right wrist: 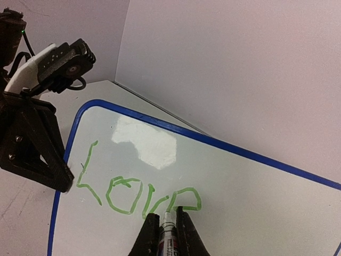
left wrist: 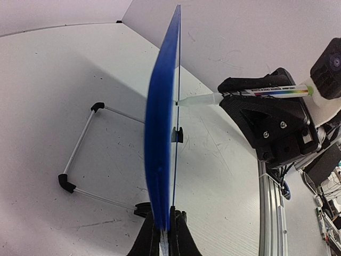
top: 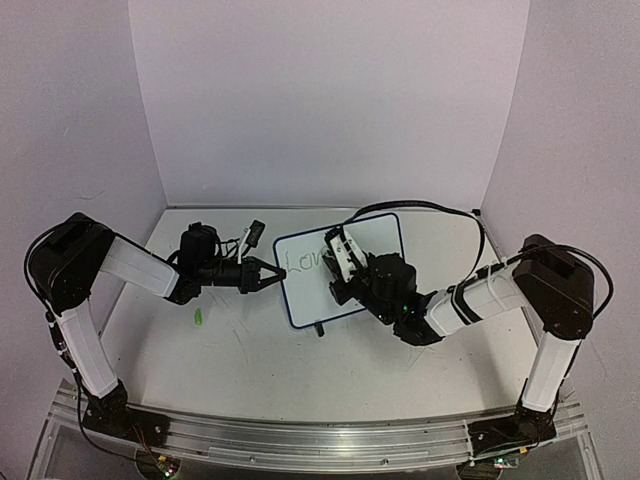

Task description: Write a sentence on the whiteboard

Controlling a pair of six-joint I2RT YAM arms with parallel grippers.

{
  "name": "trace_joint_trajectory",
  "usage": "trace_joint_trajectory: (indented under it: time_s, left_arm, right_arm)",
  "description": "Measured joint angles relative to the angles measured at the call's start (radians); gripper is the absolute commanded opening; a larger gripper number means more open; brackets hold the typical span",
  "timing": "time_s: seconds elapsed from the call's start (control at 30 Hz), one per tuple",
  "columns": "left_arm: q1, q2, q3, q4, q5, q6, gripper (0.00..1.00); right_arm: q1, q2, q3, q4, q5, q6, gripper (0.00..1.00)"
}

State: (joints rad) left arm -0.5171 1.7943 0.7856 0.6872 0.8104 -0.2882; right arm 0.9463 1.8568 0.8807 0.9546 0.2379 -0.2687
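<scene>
The whiteboard stands tilted up near the table's middle, its blue rim bright in the right wrist view. My left gripper is shut on the whiteboard's left edge, seen edge-on between its jaws. My right gripper is shut on a marker, whose tip rests on the board just below the last letter. The sentence reads "Love" in green. From the left wrist, the marker meets the board's face.
A small green cap lies on the table left of the board. The board's wire stand with black feet rests behind it. White walls close in the back and both sides.
</scene>
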Motion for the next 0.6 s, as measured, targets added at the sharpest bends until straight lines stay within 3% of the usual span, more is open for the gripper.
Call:
trace_joint_trajectory:
  time_s: [0.6]
  left_arm:
    - [0.0,0.0,0.0,0.0,0.002,0.001,0.0]
  right_arm:
    - [0.002,-0.029,-0.072,0.026,0.086,-0.009,0.0]
